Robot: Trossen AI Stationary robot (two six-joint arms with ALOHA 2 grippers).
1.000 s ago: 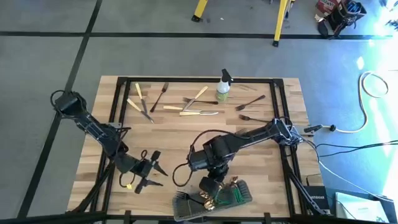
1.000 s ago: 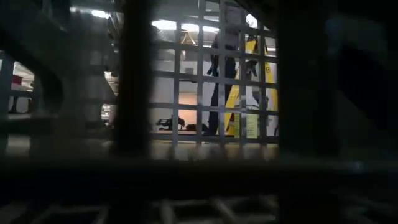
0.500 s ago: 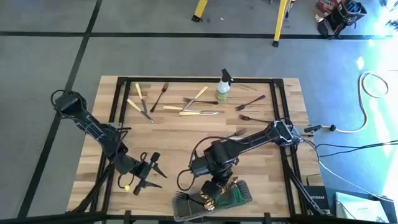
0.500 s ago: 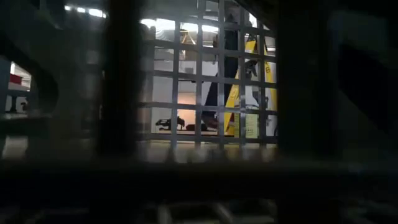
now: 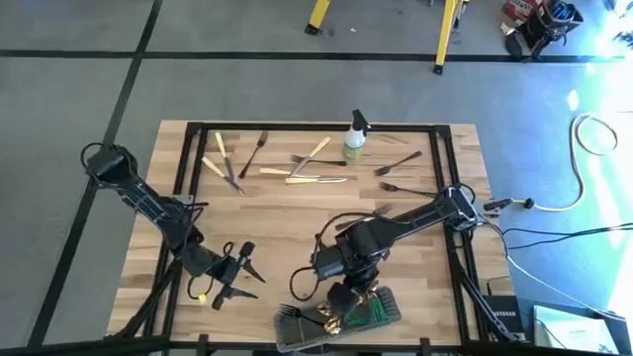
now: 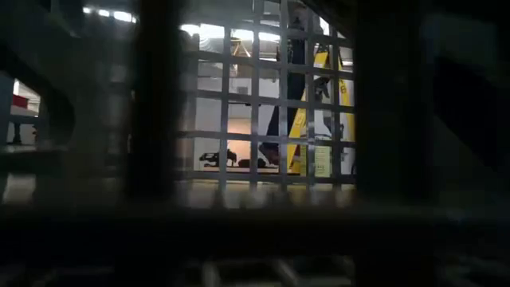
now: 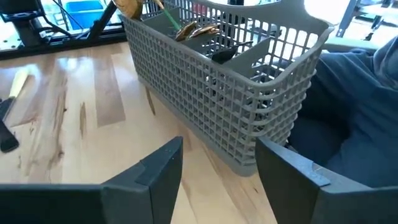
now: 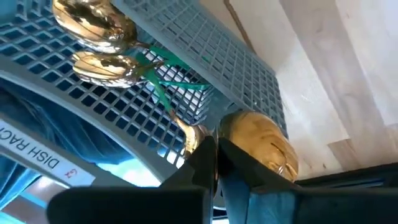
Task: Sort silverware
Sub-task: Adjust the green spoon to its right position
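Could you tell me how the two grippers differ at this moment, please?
The right gripper is over the grey caddy, shut on a gold spoon. The left gripper is empty and open over bare table, beside the caddy. Both are dark, two-fingered, and near the table's front edge.

my right gripper point(image 5: 348, 300) has slid with its arm toward my right along the table's near edge, now over the caddy point(image 5: 381, 314), spoon point(image 8: 258, 143) pinched.
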